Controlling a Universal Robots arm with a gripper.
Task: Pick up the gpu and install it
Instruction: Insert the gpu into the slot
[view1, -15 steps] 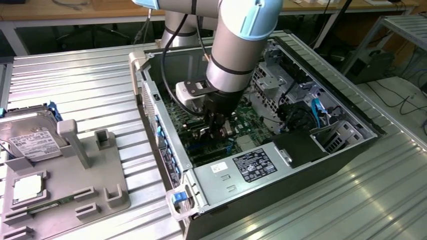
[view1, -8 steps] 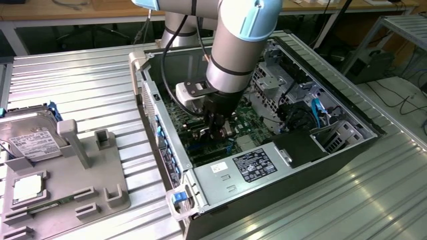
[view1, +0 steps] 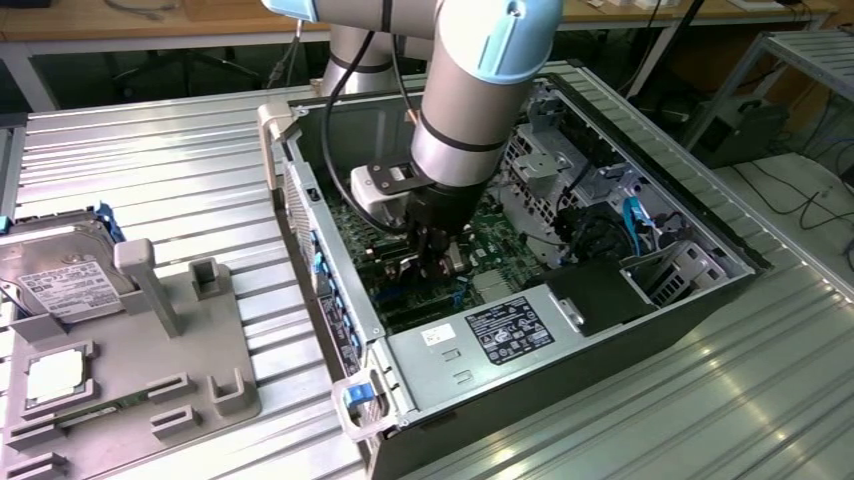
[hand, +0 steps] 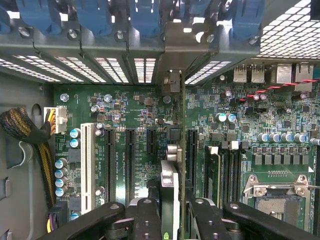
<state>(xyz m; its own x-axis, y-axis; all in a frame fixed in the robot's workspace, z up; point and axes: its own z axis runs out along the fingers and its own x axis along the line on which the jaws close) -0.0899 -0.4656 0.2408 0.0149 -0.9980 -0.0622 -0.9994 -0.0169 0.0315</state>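
The open computer case (view1: 534, 250) lies on the metal table (view1: 160, 160). The arm (view1: 474, 90) reaches straight down into it, over the motherboard (hand: 130, 115). The gripper (hand: 172, 210) has its jaws narrowed on the gpu (hand: 171, 185), held edge-on above the expansion slots (hand: 129, 160).

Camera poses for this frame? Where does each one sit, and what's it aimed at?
Exterior view: high, off the arm, angled down into the open black computer case on the ribbed metal table; grey robot arm reaches in.
Wrist view: on the wrist, facing the green motherboard; black gripper clamps the thin green gpu card.
Shared: motherboard, gripper.
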